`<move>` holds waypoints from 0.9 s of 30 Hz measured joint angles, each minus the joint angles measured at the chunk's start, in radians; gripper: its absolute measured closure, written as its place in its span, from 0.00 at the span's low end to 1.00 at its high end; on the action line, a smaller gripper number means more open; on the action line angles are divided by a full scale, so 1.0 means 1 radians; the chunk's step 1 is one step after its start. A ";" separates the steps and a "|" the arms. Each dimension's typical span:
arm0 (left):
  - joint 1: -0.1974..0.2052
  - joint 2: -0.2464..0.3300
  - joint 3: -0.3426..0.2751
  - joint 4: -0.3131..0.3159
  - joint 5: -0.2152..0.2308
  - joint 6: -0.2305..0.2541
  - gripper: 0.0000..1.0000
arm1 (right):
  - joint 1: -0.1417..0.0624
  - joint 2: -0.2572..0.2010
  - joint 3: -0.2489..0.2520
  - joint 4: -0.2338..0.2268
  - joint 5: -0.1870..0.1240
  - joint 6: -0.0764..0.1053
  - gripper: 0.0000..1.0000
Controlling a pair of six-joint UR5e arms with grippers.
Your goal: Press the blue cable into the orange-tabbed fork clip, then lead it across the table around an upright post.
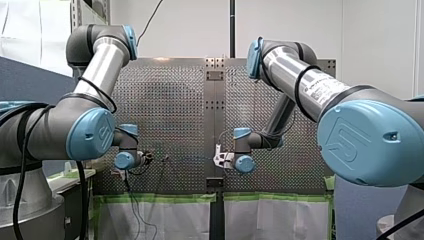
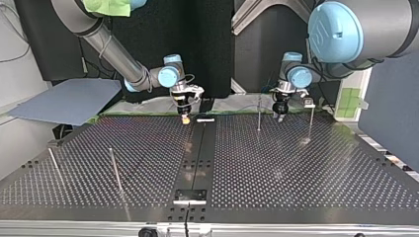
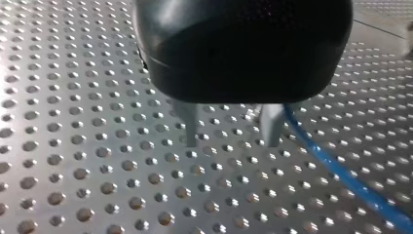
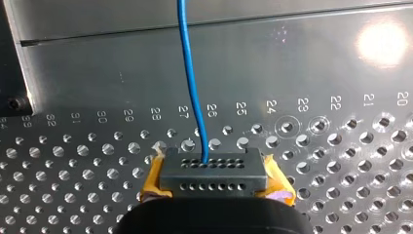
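1. Perforated steel counter (image 2: 148, 148) filled every view, with thin upright posts (image 2: 259, 112) standing on it and a dark backdrop behind.
2. My right gripper (image 4: 214, 165) had its fingers closed tight on the blue cable (image 4: 191, 83), which ran straight out ahead of the tips. Yellow pads (image 4: 155, 176) showed at both sides.
3. My left gripper (image 3: 230, 135) hung low over the counter with its fingers fairly wide and nothing between them. The cable lay just outside one finger, trailing off across the holes.
4. I could not pick out the orange-tabbed clip in any view, so I judged the pressing step not yet done.
5. Doing it well called for a firm right grip, the cable brought square over the fork's slot, and a push down without slack. The left fingers would need to shift sideways over the cable before pinching, so that the run was taut and low enough to catch a post.
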 joint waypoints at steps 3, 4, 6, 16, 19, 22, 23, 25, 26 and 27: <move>0.000 0.000 0.000 -0.031 -0.016 0.030 0.00 | 0.000 0.000 0.000 0.005 0.000 0.000 1.00; -0.001 0.000 0.000 -0.039 -0.022 0.039 0.00 | 0.001 0.000 0.000 0.006 0.000 0.000 1.00; -0.004 0.000 0.000 -0.058 -0.039 0.058 0.00 | 0.002 0.000 0.000 0.007 0.000 -0.001 1.00; -0.010 0.000 -0.017 -0.149 -0.074 0.145 0.00 | 0.000 0.000 0.000 0.024 0.000 -0.004 1.00; -0.005 0.000 -0.044 -0.180 -0.069 0.161 0.00 | 0.000 0.000 0.000 0.028 0.000 -0.005 1.00; -0.003 0.000 -0.074 -0.211 -0.061 0.179 0.00 | 0.000 0.000 0.000 0.030 0.000 -0.005 1.00; -0.003 0.001 -0.086 -0.224 -0.056 0.185 0.00 | 0.000 0.000 0.000 0.030 0.000 -0.005 1.00; -0.002 0.006 -0.106 -0.235 -0.047 0.196 0.00 | 0.000 0.000 0.000 0.033 0.000 -0.005 1.00; -0.001 0.012 -0.118 -0.237 -0.043 0.201 0.00 | 0.000 0.000 0.000 0.034 0.000 -0.006 1.00; -0.001 0.018 -0.127 -0.235 -0.041 0.204 0.00 | 0.000 0.000 0.000 0.036 0.000 -0.006 1.00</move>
